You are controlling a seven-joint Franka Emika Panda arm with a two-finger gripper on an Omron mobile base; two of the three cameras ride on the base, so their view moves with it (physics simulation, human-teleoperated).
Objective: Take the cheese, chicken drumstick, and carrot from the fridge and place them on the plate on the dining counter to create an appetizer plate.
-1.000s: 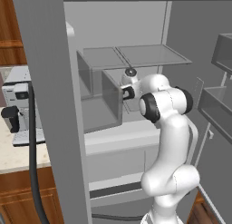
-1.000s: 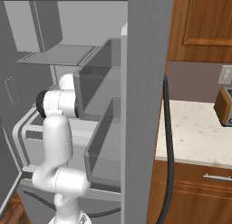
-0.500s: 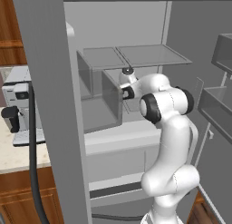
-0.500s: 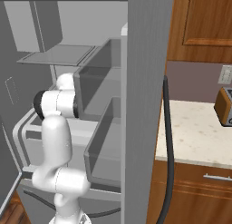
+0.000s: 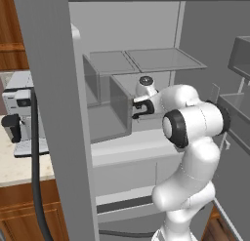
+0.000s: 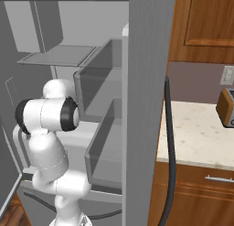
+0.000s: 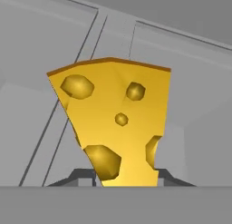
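Arm reaching into the fridge point(image 5: 146, 35); gripper point(image 7: 122, 181) closed on the cheese point(image 7: 115, 123).

Hand view is showing one cheese wedge, yellow-orange, pitted with five round holes, darker rind along its top edge, sitting between the two finger tips, which are pressing its narrow lower end. Left base view is showing the white arm's wrist poking past a translucent grey bin point(image 5: 110, 106) under two flat glass shelves. Right base view is showing two stacked bins and a speckled beige counter point(image 6: 201, 138).
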